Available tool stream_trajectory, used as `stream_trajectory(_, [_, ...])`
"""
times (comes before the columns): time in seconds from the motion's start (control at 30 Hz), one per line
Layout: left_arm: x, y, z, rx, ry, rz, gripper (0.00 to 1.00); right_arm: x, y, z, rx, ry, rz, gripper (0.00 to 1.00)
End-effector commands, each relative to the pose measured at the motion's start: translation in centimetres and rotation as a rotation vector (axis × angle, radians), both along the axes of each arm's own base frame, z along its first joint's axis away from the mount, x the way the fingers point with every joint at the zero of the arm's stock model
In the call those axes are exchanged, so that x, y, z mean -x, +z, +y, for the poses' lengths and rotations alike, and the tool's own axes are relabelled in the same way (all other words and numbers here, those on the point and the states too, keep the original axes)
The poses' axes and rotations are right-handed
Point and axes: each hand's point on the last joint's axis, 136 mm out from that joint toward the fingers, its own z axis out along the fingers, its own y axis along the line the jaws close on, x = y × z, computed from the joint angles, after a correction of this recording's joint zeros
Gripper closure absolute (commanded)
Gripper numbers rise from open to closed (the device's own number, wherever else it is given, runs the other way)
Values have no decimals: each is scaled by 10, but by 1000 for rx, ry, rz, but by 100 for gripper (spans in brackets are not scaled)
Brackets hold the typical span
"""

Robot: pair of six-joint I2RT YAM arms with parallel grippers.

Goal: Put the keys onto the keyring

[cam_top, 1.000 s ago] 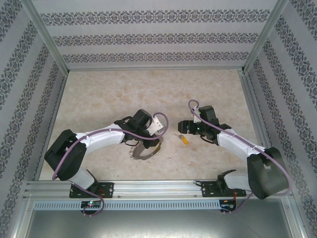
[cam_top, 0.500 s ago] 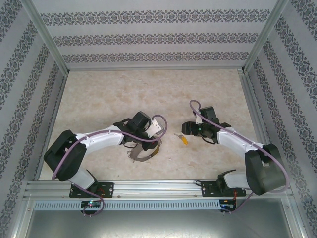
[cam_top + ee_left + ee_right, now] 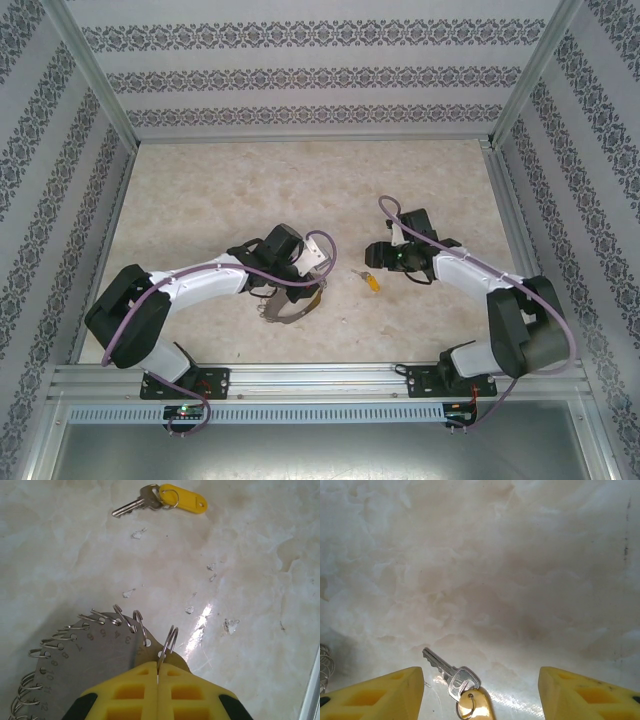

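The key [image 3: 370, 279] lies flat on the marble table between the arms, a silver blade with a yellow-orange tag [image 3: 186, 501] on a small ring. The keyring [image 3: 85, 660] is a grey metal disc with numbered holes, fringed with thin silvery split rings. My left gripper [image 3: 158, 672] is shut on one split ring [image 3: 169, 642] at the disc's edge. In the top view it [image 3: 318, 288] holds the keyring [image 3: 285, 308] left of the key. My right gripper [image 3: 480, 674] stands open, its yellow fingers either side of the key [image 3: 454, 676], just behind it [image 3: 372, 258].
Aluminium frame posts and patterned walls enclose the table [image 3: 300, 190]. A metal rail [image 3: 320, 378] runs along the near edge by the arm bases. Small glassy flecks [image 3: 230, 626] dot the surface near the keyring.
The right arm's elbow has swung inward while its gripper stays by the key. The left gripper and keyring have shifted slightly. The key has not moved.
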Motion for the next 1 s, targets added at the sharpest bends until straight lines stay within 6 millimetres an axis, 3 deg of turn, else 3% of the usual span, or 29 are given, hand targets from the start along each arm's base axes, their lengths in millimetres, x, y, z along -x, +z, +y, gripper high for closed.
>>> stream_trajectory(0.0, [-8, 10, 1, 35, 38, -49, 100, 0, -5, -4, 50, 11, 32, 40])
stream_trajectory(0.27, [-13, 12, 4, 43, 65, -73, 100, 9, -17, 2, 91, 48, 76, 53])
stream_trajectory(0.57, [-9, 14, 2, 64, 51, -60, 100, 10, 12, 33, -19, 94, 19, 55])
stream_trajectory(0.97, [-3, -12, 18, -129, 53, 62, 100, 5, 21, 35, -26, 93, -4, 55])
